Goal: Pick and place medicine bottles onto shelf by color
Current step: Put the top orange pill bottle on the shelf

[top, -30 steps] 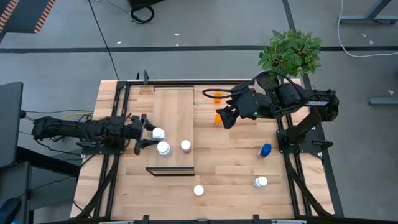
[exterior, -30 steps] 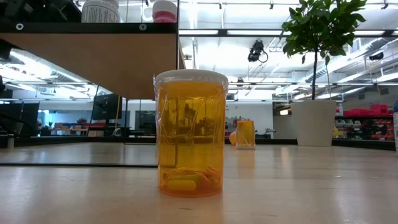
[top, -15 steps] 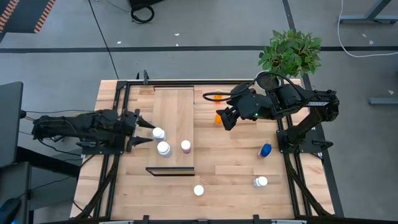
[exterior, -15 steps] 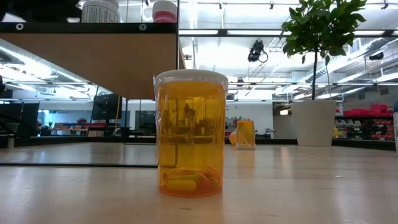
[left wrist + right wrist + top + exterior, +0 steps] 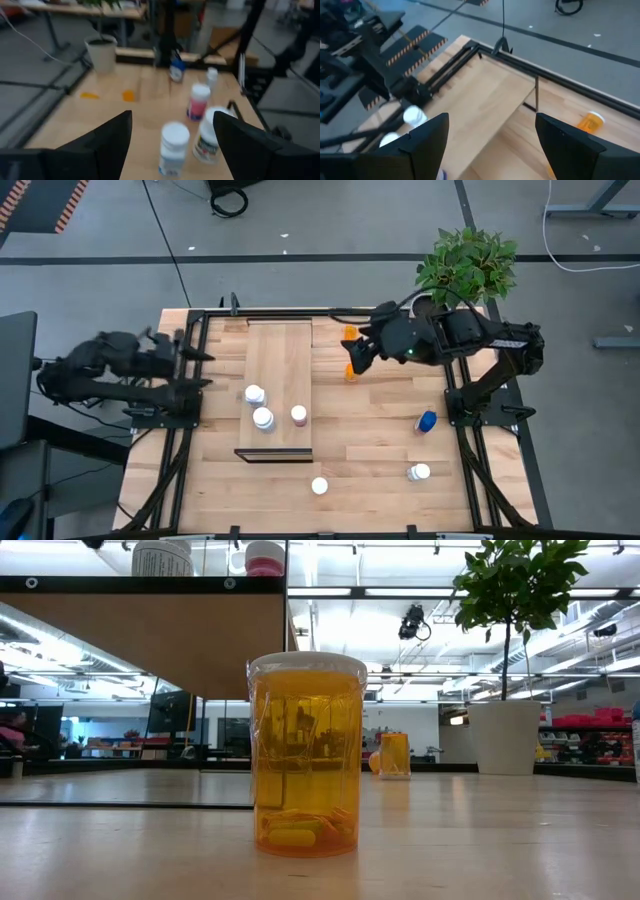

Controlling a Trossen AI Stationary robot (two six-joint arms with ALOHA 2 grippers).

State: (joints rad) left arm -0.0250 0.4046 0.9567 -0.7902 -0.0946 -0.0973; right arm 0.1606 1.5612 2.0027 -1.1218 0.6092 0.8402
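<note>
With three medicine bottles (image 5: pixel 263 418) standing on the shelf (image 5: pixel 279 350), the empty, spread right gripper (image 5: pixel 352 352) is hovering beside an orange bottle (image 5: pixel 350 371), requiring descent and closure; the left gripper (image 5: pixel 195 370), spread, is waiting at the table's edge.

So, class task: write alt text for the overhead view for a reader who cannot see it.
Three bottles stand on a light-wood shelf on a slatted table, both robot arms raised. The left gripper sits open at the table's left edge; the right gripper hovers open over two orange bottles.
</note>
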